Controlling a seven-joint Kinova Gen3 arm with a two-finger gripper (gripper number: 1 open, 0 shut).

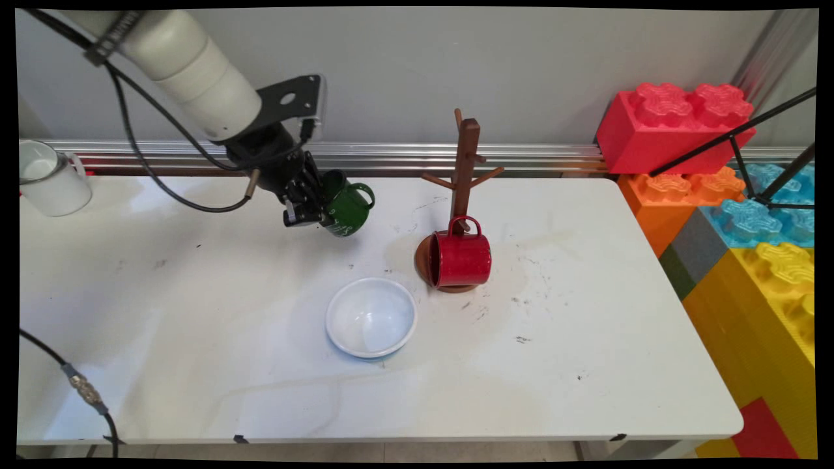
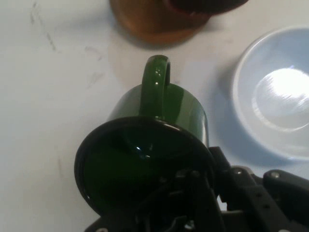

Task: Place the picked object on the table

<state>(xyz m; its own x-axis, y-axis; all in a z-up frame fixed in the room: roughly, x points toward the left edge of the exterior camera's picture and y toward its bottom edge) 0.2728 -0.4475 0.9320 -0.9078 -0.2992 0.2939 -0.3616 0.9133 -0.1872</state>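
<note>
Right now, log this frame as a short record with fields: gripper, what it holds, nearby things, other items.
gripper: black two-finger gripper, shut on the mug's rim, raised above the table
held: green mug, tilted, handle toward the mug tree
nearby: white bowl on the white table; wooden mug tree with a red mug hanging low by its base
other: white mug at the far left edge

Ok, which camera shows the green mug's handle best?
The hand view: the green mug fills it, handle loop up and unblocked. The main view shows the mug small, beside the gripper, handle at its right.
</note>
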